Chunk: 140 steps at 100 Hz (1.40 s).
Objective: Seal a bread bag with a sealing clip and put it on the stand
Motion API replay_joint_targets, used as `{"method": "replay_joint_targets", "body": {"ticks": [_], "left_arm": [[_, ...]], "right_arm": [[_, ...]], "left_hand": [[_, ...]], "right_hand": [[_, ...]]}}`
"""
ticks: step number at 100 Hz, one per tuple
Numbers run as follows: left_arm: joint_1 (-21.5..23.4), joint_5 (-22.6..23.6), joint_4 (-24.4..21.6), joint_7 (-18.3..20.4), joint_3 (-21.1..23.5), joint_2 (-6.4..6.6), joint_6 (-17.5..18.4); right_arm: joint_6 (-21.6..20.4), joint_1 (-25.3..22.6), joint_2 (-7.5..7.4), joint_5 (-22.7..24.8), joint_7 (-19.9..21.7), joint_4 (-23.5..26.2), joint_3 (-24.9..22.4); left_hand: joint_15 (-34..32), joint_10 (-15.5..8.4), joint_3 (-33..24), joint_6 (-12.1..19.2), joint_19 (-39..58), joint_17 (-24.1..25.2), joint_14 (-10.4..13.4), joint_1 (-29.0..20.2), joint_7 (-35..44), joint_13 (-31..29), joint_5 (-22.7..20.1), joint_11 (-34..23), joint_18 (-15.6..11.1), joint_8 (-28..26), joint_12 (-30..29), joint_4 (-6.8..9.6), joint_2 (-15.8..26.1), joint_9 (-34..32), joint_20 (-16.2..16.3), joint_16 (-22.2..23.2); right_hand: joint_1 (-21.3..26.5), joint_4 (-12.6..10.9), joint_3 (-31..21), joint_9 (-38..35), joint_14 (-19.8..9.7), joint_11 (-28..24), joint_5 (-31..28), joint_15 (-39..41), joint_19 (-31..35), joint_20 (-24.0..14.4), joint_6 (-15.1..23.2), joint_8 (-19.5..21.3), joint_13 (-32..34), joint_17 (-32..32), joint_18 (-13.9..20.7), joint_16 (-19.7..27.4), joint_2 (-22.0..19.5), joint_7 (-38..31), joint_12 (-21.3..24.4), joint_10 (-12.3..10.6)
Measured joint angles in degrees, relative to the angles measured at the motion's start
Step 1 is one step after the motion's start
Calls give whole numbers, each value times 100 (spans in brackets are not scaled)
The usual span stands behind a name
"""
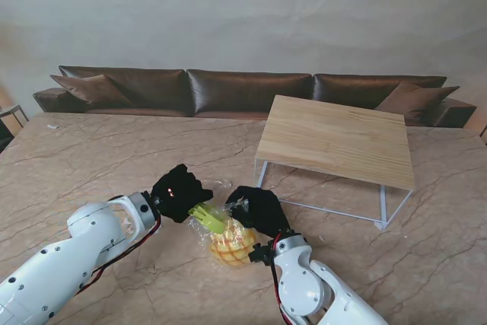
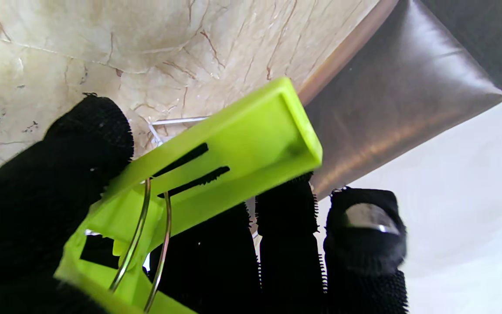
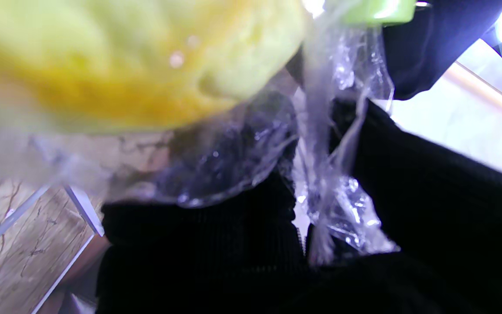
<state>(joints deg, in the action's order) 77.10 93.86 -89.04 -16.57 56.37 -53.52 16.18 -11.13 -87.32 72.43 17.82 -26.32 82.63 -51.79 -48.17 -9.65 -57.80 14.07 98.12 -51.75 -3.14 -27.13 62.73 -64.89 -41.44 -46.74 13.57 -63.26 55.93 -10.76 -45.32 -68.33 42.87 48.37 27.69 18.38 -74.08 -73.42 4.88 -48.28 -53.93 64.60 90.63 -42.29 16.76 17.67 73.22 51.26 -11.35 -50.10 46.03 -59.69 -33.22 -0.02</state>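
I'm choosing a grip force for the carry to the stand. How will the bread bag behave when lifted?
The bread bag is probably floppy: its clear film crumples and drapes loosely in the right hand. It likely feels light and squashy, since the yellow bread looks soft. The film may be slippery, so the green clip should bite the neck firmly.

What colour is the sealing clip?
Lime green with a bare wire spring: sealing clip, clearest in the left wrist view.

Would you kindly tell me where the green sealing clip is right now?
In the stand's view the green sealing clip sits near table centre, held by the left hand, touching the bread bag gripped by the right hand.
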Motion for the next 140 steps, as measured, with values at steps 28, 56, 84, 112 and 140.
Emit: {"method": "replay_joint_targets", "body": {"ticks": [28, 56, 84, 112, 140], "left_arm": [[68, -4, 25, -101, 34, -1, 16], [535, -1046, -60, 279, 786, -222, 476], [1137, -2898, -227, 758, 1646, -575, 747], [1555, -3414, -269, 607, 2013, -682, 275], [1633, -4018, 21, 584, 2211, -789, 94]], "right_arm": [[-15, -31, -15, 52, 30, -6, -10], [-13, -45, -39, 158, 39, -5, -22], [-24, -115, -48, 264, -38, 44, -96], [35, -314, -110, 479, -58, 453, -229], [437, -608, -208, 752, 46, 1298, -518]], "left_hand": [[1903, -155, 207, -150, -2953, 2857, 99, 1008, -1124, 1376, 1132, 1497, 351, 2175, -1668, -127, -37, 1978, 577, 433], [3711, 522, 626, -864, -5479, 4600, -502, 1511, -3321, 3135, 1121, 2966, 789, 4428, -3708, -127, 177, 3293, -713, -2180], [3909, 756, 1405, -1167, -6345, 5097, -385, 1637, -4166, 4099, 1331, 3173, 527, 4903, -4208, 60, 868, 4031, -2074, -2930], [3927, 1023, 1646, -1618, -6532, 5200, -381, 1547, -4686, 4388, 1410, 3228, 412, 5188, -4268, 145, 1235, 4293, -2414, -2988], [3866, 1299, 1624, -1956, -6511, 5127, -567, 1545, -5082, 4395, 1309, 3231, 196, 5413, -4273, 145, 1243, 4458, -2467, -3004]], "right_hand": [[0, 0, -1, 12, 8, -67, 74, -5, 8, -14, 134, 365, -73, -120, 0, -98, 0, 45, -105, -51], [0, 0, -1, 80, 12, -75, 90, -8, 24, -72, 178, 552, -127, -131, 0, -100, -28, 72, -130, -61], [0, 34, -1, 80, 12, -146, 152, -10, 25, -74, 262, 842, -131, -133, 0, -168, -82, 116, -148, -65], [97, 37, 42, 82, 13, -151, 208, 5, 25, -77, 309, 965, -141, -139, 2, -291, -138, 120, -211, -93], [225, 46, 63, 84, 14, -150, 209, 0, 25, -78, 313, 1048, -141, -140, 9, -291, -138, 122, -215, -97]]}}
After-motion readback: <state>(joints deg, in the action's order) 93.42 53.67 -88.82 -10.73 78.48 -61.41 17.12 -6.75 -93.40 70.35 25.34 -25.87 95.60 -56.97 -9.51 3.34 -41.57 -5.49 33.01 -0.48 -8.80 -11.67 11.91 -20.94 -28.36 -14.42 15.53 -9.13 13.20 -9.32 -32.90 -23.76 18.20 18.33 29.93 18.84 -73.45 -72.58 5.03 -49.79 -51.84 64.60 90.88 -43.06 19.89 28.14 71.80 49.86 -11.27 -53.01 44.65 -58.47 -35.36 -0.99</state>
